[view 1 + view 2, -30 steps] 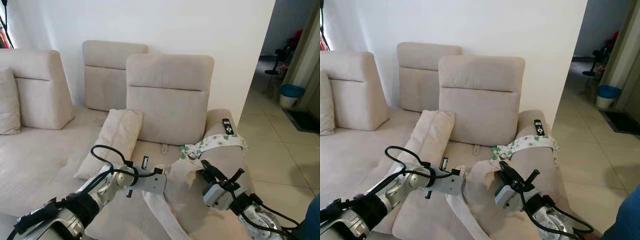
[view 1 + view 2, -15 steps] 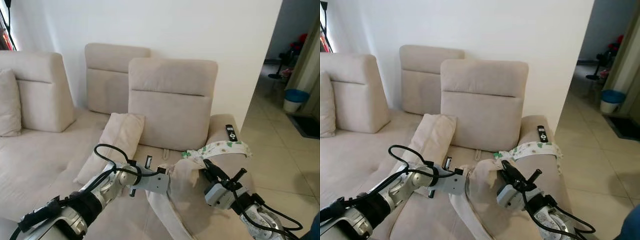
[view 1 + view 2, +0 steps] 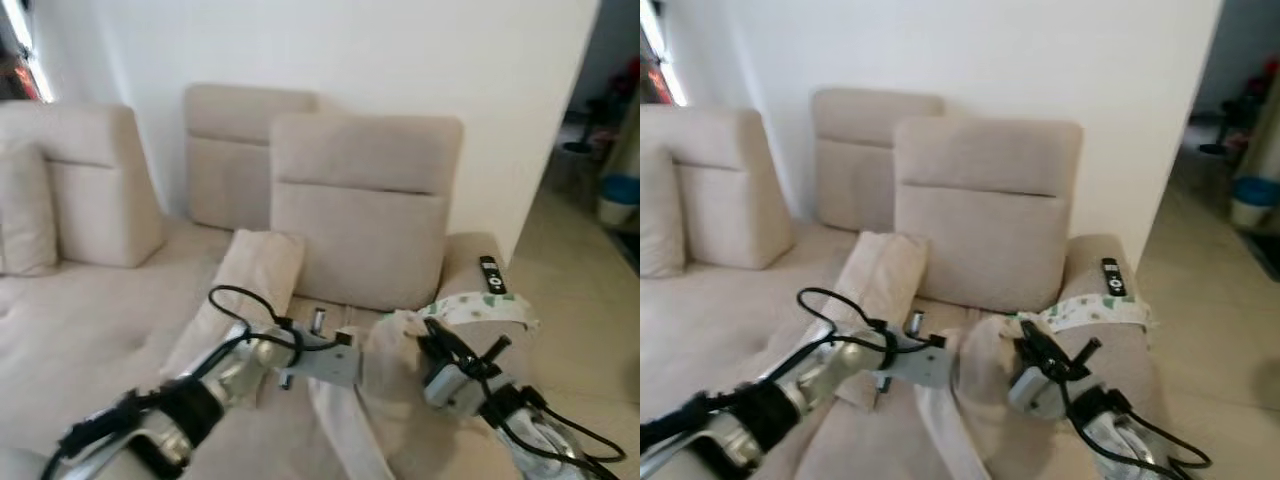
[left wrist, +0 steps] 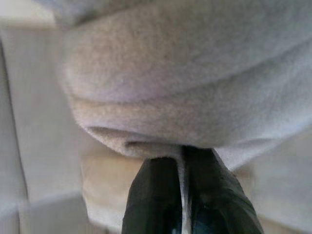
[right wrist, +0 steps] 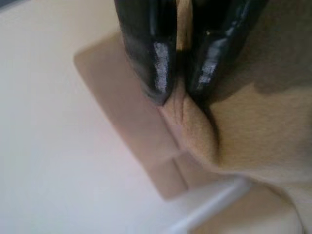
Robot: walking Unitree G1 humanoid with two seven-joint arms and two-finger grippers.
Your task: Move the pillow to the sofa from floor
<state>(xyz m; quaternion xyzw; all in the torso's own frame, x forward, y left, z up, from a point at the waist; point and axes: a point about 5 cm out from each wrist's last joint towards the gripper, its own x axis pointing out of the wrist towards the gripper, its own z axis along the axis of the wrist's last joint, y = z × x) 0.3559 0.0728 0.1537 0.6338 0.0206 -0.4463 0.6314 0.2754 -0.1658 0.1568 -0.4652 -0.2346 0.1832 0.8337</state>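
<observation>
- I see the pillow [image 3: 385, 375] held up between my two grippers, in the air above the seat of the sofa [image 3: 90, 330], in front of the backrest cushion [image 3: 365, 225].
- My left gripper [image 4: 183, 161] is closed on the pillow; in the left wrist view the two black fingers [image 4: 151, 195] pinch a thin fold of the beige fabric between them.
- My right gripper [image 5: 180, 92] is closed on the pillow too (the fabric wrinkles between the two glossy fingertips in the right wrist view).
- The left arm [image 3: 200, 400] reaches to the pillow from the left side, and the right arm [image 3: 500, 405] from the right side.
- A second pillow [image 3: 245, 295] leans on the seat, just beside the held one, to its left.
- A cloth with green print [image 3: 480, 308] lies across the sofa armrest [image 3: 470, 275], near the right gripper.
- A black remote [image 3: 490, 275] lies on the armrest, behind the cloth.
- The head views are a little blurred, so small details I cannot tell.
- At the right I see a tiled floor [image 3: 580, 290] and a blue bin [image 3: 618, 195] far behind.
</observation>
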